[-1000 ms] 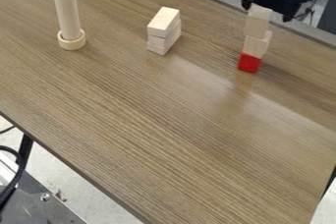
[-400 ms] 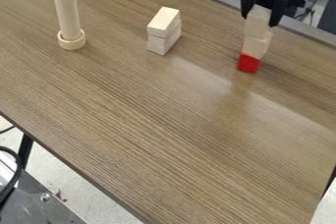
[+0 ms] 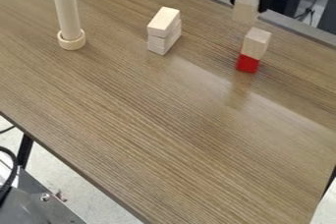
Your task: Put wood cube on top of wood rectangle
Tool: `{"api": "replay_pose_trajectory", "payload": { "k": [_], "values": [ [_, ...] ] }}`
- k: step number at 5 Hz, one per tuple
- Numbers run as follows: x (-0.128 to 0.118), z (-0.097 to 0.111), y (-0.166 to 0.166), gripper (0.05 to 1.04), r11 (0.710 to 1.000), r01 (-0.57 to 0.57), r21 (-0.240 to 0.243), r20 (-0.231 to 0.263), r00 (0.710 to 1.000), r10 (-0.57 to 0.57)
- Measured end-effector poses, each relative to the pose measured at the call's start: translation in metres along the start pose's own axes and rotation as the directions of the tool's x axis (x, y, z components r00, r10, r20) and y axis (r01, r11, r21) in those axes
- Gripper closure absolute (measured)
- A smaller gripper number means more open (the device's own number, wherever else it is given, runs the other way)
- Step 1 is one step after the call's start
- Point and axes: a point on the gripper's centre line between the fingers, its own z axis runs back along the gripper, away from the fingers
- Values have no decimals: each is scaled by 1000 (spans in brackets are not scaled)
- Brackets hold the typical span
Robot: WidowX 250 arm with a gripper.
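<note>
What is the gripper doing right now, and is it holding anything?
Gripper: closed on the top wood cube, held up clear of the wood cube below.

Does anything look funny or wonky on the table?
Only one small thing: the wooden block on the red block looks a bit twisted, because their sides don't quite line up. I see nothing spilled or broken. The other wooden block is up high because the pincer holds it.

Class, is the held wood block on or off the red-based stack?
Off: tabletop shows between the held block and the stack's upper block.
</note>
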Motion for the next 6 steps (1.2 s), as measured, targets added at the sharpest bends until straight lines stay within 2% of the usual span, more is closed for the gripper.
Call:
{"api": "replay_pose_trajectory", "payload": {
  "k": [2, 6],
  "values": [
    [0, 14, 31, 526, 1000, -18, 11, 26, 1000, 18],
    [8, 10, 83, 526, 997, -24, 67, 35, 999, 22]
  ]
}}
